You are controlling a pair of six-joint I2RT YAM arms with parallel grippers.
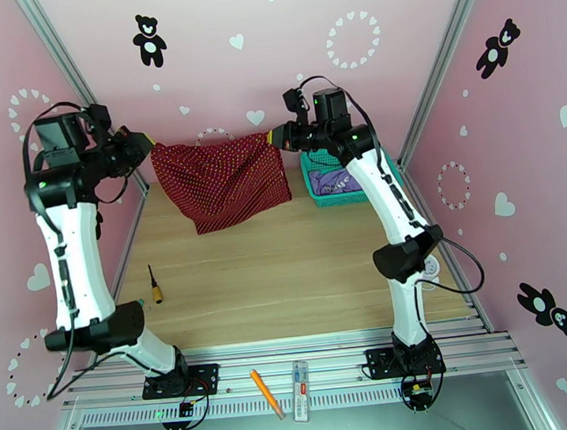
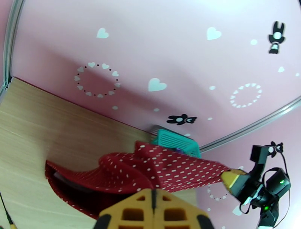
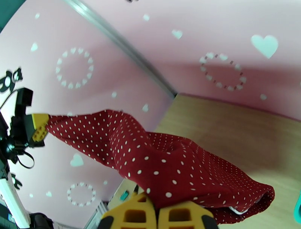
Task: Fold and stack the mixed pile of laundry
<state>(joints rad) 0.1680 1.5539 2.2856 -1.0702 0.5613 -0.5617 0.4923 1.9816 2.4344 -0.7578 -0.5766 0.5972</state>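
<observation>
Pale wooden table [image 1: 289, 282], boxed in by pink walls with white hearts and black bears. Over its far end we see the dark red cloth with small pale dots [image 1: 221, 182] stretched in the air between the two arms, top edge pulled nearly level and the rest hanging in folds toward the wood; we cannot tell whether the lower hem touches. Just right of the cloth, against the back wall, sits a teal plastic mesh basket [image 1: 310, 179] with the lavender-purple T-shirt [image 1: 336, 180] bunched inside; from above, the right arm crosses the basket and hides part of it. Left gripper [image 1: 144, 141] is clenched on the cloth's left top corner, right gripper [image 1: 274, 137] clenched on the right top corner, yellow fingertips pressed together with fabric spilling out from between them in each wrist view. On the table's left side, well apart from the cloth, lies a small black-shafted screwdriver with an orange handle [image 1: 155, 285]. On the metal rails between the arm bases we note an orange pencil-like stick [image 1: 266, 393] and, just beside it, a clear plastic strip [image 1: 301, 401].
</observation>
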